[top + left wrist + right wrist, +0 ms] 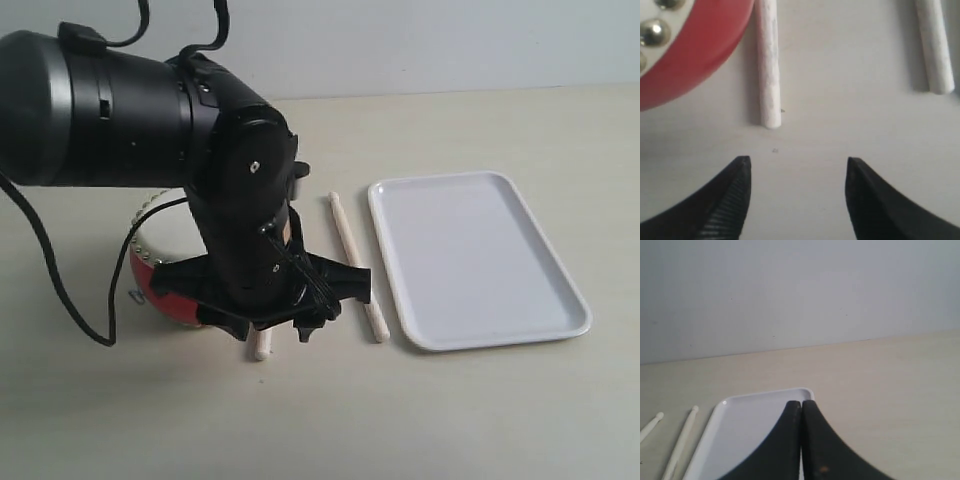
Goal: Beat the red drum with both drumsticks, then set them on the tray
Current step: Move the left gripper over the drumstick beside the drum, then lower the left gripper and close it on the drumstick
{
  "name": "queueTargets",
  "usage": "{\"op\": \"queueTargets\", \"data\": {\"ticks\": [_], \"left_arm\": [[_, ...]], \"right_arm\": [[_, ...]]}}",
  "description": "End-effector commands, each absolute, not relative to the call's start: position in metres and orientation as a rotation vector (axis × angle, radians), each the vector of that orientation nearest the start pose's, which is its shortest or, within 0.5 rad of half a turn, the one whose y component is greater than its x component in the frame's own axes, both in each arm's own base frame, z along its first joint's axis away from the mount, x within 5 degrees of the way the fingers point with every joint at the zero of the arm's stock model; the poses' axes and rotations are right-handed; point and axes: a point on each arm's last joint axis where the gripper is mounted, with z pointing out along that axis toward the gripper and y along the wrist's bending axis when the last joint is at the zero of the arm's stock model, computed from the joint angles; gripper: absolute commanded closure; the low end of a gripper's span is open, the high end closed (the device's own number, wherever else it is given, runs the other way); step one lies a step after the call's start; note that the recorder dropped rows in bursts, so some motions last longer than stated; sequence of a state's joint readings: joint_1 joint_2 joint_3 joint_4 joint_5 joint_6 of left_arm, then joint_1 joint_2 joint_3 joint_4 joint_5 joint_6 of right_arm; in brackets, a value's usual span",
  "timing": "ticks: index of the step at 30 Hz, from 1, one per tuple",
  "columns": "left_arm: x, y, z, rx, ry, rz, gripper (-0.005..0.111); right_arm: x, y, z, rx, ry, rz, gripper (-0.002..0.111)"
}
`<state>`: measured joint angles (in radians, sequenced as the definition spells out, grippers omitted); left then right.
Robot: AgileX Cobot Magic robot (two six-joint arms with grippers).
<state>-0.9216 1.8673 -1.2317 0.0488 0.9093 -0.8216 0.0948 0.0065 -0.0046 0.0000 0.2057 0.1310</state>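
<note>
The red drum (158, 262) sits at the left, mostly hidden behind my left arm; its red side and gold studs show in the left wrist view (695, 55). One drumstick (357, 268) lies beside the tray's left rim. Only the butt end of the other drumstick (262, 348) shows below the arm. My left gripper (277, 330) hovers low over the table, open (797, 165), with nothing between its fingers. The nearer stick's end (768, 70) lies just ahead of the jaws, next to the drum. The white tray (475, 255) is empty. My right gripper (801, 405) is shut and empty, held up off to the side of the tray (740, 430).
The left arm's bulky black body (110, 110) and its cable fill the upper left of the exterior view. Both sticks' rounded tips (682, 437) lie left of the tray in the right wrist view. A pale wall stands behind the table.
</note>
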Motion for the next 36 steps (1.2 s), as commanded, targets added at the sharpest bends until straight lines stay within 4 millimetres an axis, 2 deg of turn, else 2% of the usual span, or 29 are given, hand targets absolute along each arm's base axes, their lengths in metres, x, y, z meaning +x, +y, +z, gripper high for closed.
{"op": "queueTargets", "data": {"ticks": [1,7,11,28,36], "left_arm": [[0.221,-0.284,0.165,0.231,3.047,-0.079,0.052],[0.229,-0.286,0.15,0.22,3.04,-0.087,0.052],[0.234,-0.286,0.144,0.274,3.024,-0.093,0.052],[0.254,-0.279,0.142,0.314,2.943,-0.128,0.052],[0.254,-0.276,0.127,0.28,3.003,-0.082,0.052]], "right_arm": [[0.056,0.005,0.195,0.035,1.687,0.17,0.108],[0.056,0.005,0.195,0.035,1.687,0.17,0.108],[0.056,0.005,0.195,0.035,1.687,0.17,0.108],[0.056,0.005,0.195,0.035,1.687,0.17,0.108],[0.056,0.005,0.195,0.035,1.687,0.17,0.108]]}}
